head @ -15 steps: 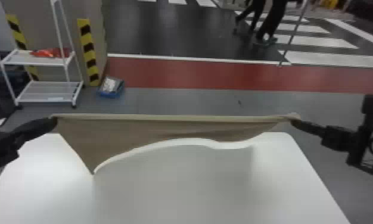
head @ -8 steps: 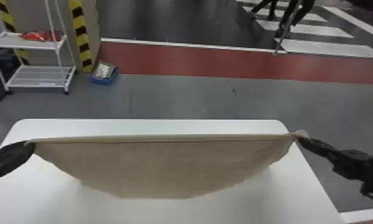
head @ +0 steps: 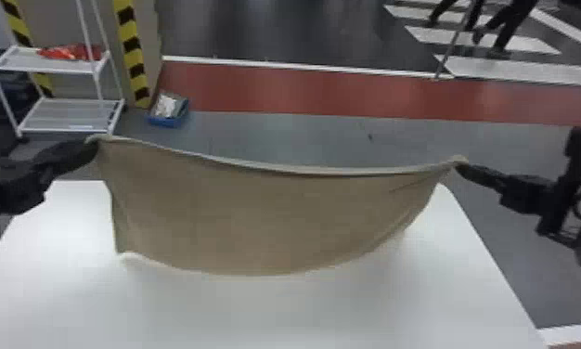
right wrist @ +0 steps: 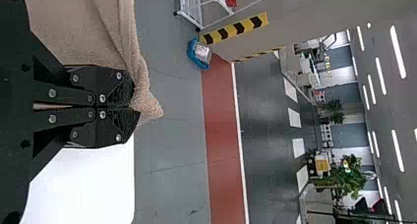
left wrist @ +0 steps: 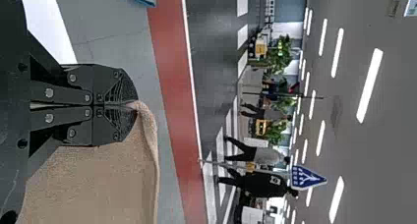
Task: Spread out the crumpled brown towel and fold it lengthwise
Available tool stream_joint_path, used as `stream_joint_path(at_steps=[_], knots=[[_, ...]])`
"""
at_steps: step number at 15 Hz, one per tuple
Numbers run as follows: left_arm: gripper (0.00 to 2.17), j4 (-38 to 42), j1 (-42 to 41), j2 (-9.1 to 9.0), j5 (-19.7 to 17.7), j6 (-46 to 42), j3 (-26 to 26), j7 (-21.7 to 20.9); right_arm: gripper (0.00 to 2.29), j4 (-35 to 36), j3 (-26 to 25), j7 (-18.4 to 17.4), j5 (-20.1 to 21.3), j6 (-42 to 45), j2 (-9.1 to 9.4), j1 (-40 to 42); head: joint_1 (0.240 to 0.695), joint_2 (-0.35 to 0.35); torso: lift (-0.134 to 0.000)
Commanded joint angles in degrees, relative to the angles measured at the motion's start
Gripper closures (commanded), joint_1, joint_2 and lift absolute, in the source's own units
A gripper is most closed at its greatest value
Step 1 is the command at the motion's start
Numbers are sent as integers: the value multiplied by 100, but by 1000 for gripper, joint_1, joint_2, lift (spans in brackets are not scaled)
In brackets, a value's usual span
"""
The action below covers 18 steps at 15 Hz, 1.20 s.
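Observation:
The brown towel [head: 266, 218] hangs stretched between both grippers above the white table [head: 257, 311], its upper edge sagging slightly and its lower edge curving down. At its upper left corner is my left gripper [head: 94, 145]; my right gripper [head: 458, 166] is at the upper right corner, a bit lower. In the left wrist view, my left gripper [left wrist: 135, 106] is shut on the edge of the towel [left wrist: 98, 184]. My right gripper [right wrist: 134, 107] in the right wrist view is shut on a bunched corner of the towel [right wrist: 74, 27].
Beyond the table's far edge lies grey floor with a red strip. A white wire shelf [head: 67, 116] stands at the far left, with a blue box [head: 168, 111] on the floor beside it. A thin pole [head: 452, 46] stands at the far right.
Since half a second ago the towel has shifted a little, the left corner more than the right, and its drape shows taller. The upper edge went from taut to sagging. Both grippers stay closed on it.

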State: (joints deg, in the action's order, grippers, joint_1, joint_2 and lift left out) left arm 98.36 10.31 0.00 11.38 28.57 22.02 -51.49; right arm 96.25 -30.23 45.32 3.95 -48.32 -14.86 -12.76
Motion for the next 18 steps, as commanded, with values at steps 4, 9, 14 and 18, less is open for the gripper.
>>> stream_joint_path(at_steps=[4, 9, 14, 18], knots=[[1349, -1038, 1052, -15, 189, -206, -137, -45, 1787, -502, -36, -199, 71, -33, -8, -702, 605, -177, 0], [1349, -247, -697, -15, -83, -1911, 259, -212, 1787, 614, -282, 83, -325, 389, 1, 1223, 644, -189, 0], [1345, -519, -2173, 105, -22, -4231, 443, -564, 1787, 984, -212, 654, -123, 1004, 71, 2418, 695, -170, 0], [1345, -1258, -2604, 237, 93, -5673, 707, -863, 1787, 878, -256, 891, 18, 1285, -17, 2805, 695, -201, 0]])
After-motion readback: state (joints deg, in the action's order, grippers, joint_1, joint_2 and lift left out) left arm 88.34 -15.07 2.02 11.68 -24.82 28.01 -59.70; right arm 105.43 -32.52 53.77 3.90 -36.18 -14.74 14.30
